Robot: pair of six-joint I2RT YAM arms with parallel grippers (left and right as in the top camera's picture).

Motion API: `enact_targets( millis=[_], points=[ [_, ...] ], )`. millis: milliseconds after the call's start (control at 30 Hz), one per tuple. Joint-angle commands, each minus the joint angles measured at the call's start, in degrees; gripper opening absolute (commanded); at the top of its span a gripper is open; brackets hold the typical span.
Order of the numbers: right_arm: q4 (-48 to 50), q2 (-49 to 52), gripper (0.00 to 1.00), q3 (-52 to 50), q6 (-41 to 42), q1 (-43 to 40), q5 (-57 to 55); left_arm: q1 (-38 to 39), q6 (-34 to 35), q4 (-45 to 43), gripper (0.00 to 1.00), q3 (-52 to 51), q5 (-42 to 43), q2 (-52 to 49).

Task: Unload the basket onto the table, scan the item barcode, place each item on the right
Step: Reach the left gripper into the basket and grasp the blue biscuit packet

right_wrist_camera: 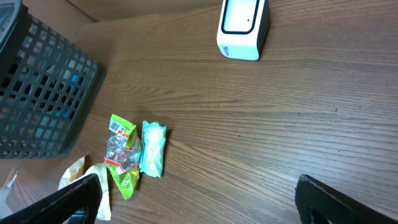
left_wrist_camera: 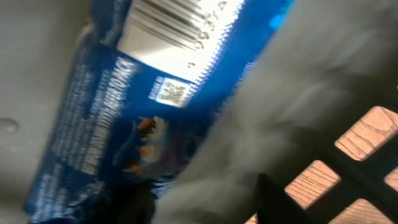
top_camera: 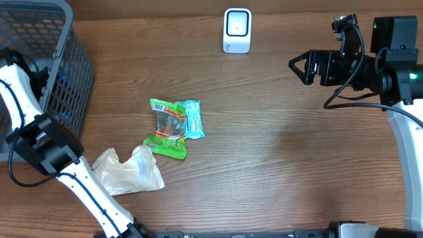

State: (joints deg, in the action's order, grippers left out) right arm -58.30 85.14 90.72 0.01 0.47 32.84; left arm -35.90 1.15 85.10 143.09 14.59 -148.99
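Ahead of the right gripper (top_camera: 299,67) (overhead view), whose jaws stand spread and empty, a white box-shaped barcode scanner (top_camera: 237,30) sits on the brown wooden table (top_camera: 277,165). Farther out, and to one side of its line of reach, lie a green plastic snack packet (top_camera: 166,129), a pale teal wrapper (top_camera: 192,119) just beside it, and a crumpled translucent plastic bag (top_camera: 129,170). The white left arm (top_camera: 39,142) bends into the grey mesh basket (top_camera: 73,66), so its gripper is partly hidden from this camera.

Left wrist view: directly before the left gripper (left_wrist_camera: 205,208), a blue foil packet (left_wrist_camera: 118,124) fills the frame inside the basket, its white barcode panel (left_wrist_camera: 168,25) facing the camera. Basket mesh shows to one side of the fingers. These jaws are partly spread, not pinching the packet.

Right wrist view: beyond the widely parted fingertips the scanner stands farthest off, the green and teal packets nearer, and the basket off to the side.

The step in hand appears to be fetching the blue packet from the basket. The next move calls for a firm pinch, a lift clear of the basket wall, and a carry that turns the barcode toward the scanner's window.
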Motion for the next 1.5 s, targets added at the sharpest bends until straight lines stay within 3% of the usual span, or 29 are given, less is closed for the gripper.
enact_targets(
  millis=[0,167,300,333,433,467,633,800,933,1067,1300,1467],
  points=[
    [0.42,-0.2,1.0,1.51,-0.04,0.17,0.74,0.31,-1.4,-0.76,0.56,1.09,-0.17,-1.97],
    [0.81,-0.2,1.0,1.51,-0.02,0.17,0.76,0.44,-1.38,-2.82,0.56,1.38,0.26,-1.97],
    [1.18,-0.2,1.0,1.51,-0.02,0.17,0.76,1.42,-1.44,1.03,0.54,7.23,0.33,-1.77],
    [1.2,-0.2,1.0,1.51,-0.02,0.17,0.76,1.73,-1.49,2.84,0.57,10.05,-0.22,-1.7],
    [1.18,-0.2,1.0,1.49,-0.02,0.17,0.76,1.84,-1.62,6.05,0.81,16.28,-1.33,-1.49],
    [1.16,-0.2,1.0,1.51,-0.02,0.17,0.76,1.84,-1.64,7.37,0.84,19.26,-2.4,-1.42],
    [1.16,-0.2,1.0,1.51,-0.02,0.17,0.76,1.86,-1.6,3.15,0.82,21.35,-15.61,-1.68],
    [1.14,-0.2,1.0,1.51,-0.02,0.17,0.76,1.92,-1.38,-4.57,0.79,11.8,-13.92,-1.68],
    [1.16,-0.2,1.0,1.51,-0.02,0.17,0.76,1.92,-1.38,-8.11,0.68,3.56,-12.07,-1.68],
    [1.2,-0.2,1.0,1.51,-0.04,0.17,0.74,1.92,-1.03,-8.35,0.04,2.14,-12.04,-1.66],
    [1.18,-0.2,1.0,1.51,-0.02,0.17,0.79,1.51,1.73,-4.5,0.04,4.02,-11.98,1.55],
    [1.22,-0.2,1.0,1.49,-0.02,0.17,2.01,1.01,3.63,-0.85,0.04,9.73,-12.0,11.41]
  ],
)
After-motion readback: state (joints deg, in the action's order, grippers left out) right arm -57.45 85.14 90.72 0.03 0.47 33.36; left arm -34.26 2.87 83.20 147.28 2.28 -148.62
